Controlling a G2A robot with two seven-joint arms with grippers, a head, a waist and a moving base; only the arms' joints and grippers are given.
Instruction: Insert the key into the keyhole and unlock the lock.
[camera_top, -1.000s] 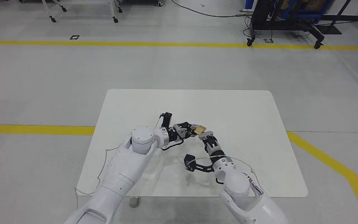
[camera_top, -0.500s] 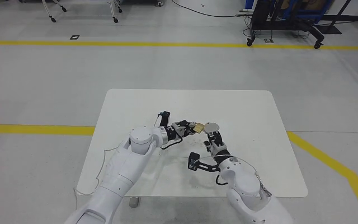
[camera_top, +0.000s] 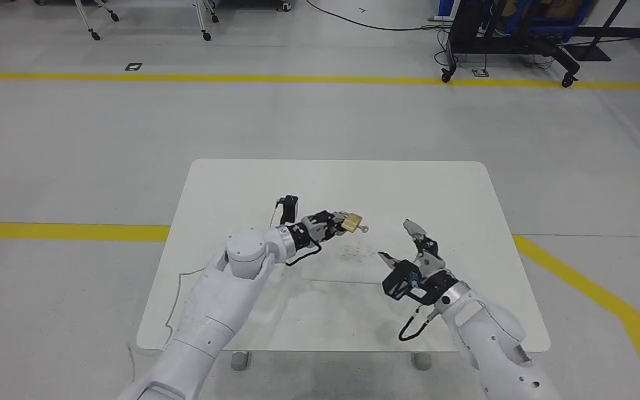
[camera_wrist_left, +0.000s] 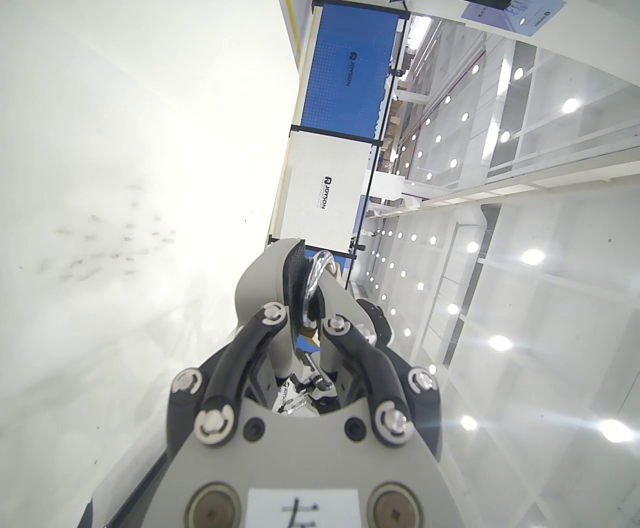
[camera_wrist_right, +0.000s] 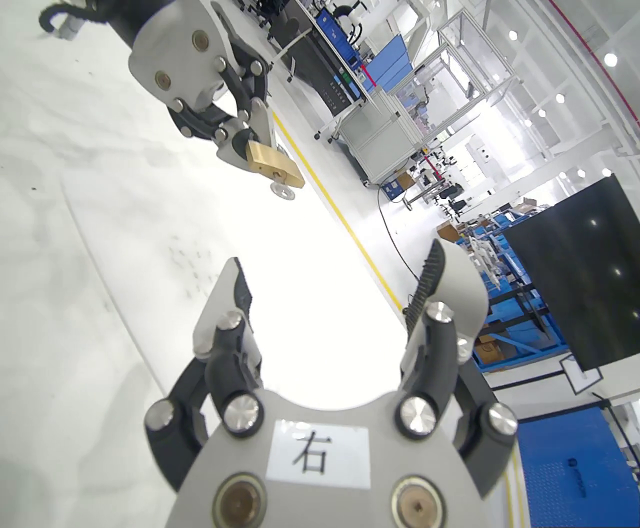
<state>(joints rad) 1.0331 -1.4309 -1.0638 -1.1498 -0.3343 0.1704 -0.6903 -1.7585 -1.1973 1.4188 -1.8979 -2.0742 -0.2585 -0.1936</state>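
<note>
Lock (camera_top: 349, 220): a brass padlock held over the middle of the table, clamped in the left gripper; in the right wrist view (camera_wrist_right: 270, 161) its body juts out past the fingers.
Key (camera_wrist_right: 282, 189): only the silver head shows, sticking out of the lock's free end; the blade is hidden inside the body, and I cannot tell whether it is turned.
Shackle (camera_wrist_left: 314, 277): a silver curve pinched between the left fingers; the pads cover most of it, so latched or sprung cannot be told.
Left gripper (camera_top: 335, 222): clenched on the lock's shackle end; its fingers hide the brass body in its own wrist view.
Right gripper (camera_wrist_right: 335, 270): released, jaws spread wide and holding nothing, over the table just to the right of the lock, near the middle.
Table (camera_top: 450, 190): white and flat, with rounded corners.
Scuff marks (camera_top: 352, 250): small dark specks on the table just below the lock.
Floor (camera_top: 120, 150): pale grey, crossed by yellow lines (camera_top: 300, 77).
Room: blue racks and panels, a black screen (camera_wrist_right: 575, 280), and bright ceiling lights.
</note>
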